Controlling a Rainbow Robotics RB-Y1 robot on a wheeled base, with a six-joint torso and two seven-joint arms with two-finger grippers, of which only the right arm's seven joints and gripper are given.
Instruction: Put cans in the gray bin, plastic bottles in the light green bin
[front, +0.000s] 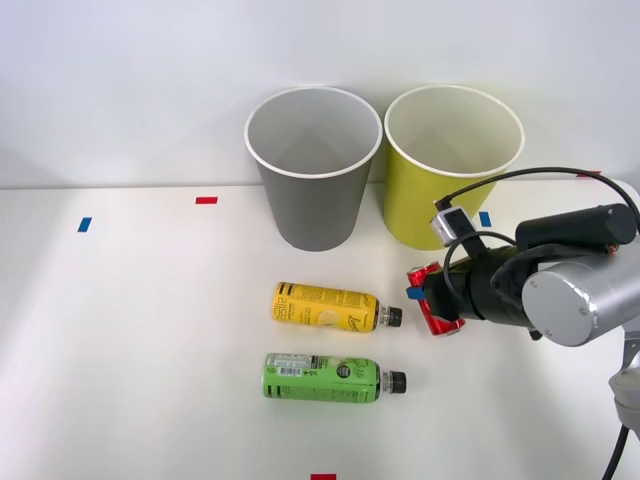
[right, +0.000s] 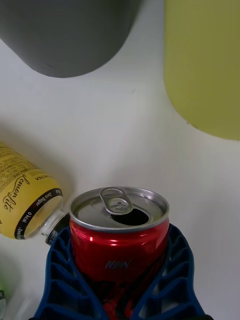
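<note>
Lighting: bright, even, diffuse. Tabletop (front: 150, 330): white, nearly washed out; soft short shadows under the gray bin (front: 314, 170) and both bottles. Red can (right: 119, 235): sharp, small glints on its silver top. Wrist view: bins softly blurred at the far edges.

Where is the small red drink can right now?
The small red drink can is held in the right gripper, right of the yellow-labelled plastic bottle's cap and in front of the yellow-green bin.
</note>
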